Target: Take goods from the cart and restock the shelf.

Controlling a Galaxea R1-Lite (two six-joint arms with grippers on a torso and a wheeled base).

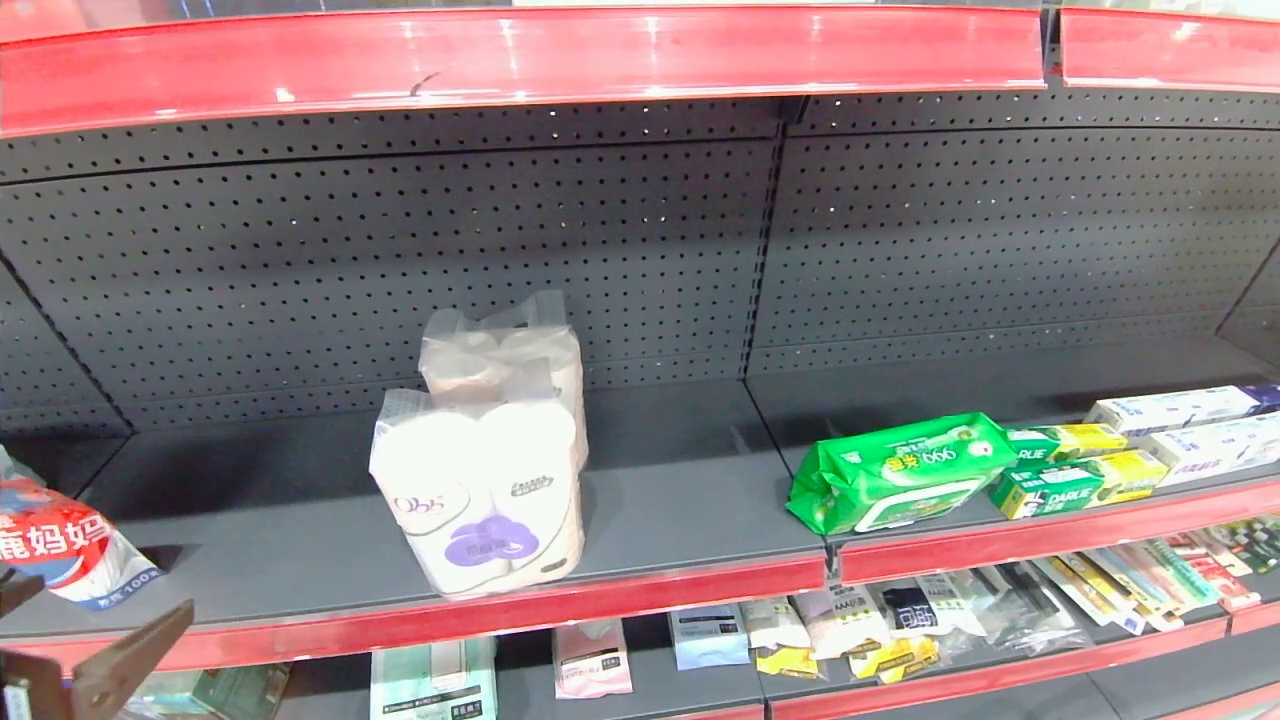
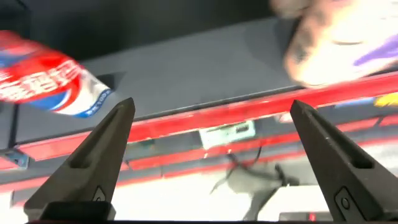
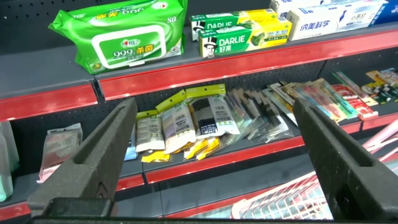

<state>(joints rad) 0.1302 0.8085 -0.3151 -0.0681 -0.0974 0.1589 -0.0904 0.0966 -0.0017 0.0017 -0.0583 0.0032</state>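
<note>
Jaws: left gripper (image 2: 211, 104) and right gripper (image 3: 214, 102) both spread wide, empty.
Shelf (image 1: 680, 500): toilet-roll packs (image 1: 480, 480) centre; green wet-wipes pack (image 1: 900, 470), toothpaste boxes (image 1: 1080, 470) right.
Near left gripper: red-white bag (image 1: 60, 545).

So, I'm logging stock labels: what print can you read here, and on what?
"999" and "80": green wipes pack.
"DARLIE": toothpaste boxes.
Too small, blurred or cut off to read: toilet roll pack, lower-shelf packets, shelf price tag.
</note>
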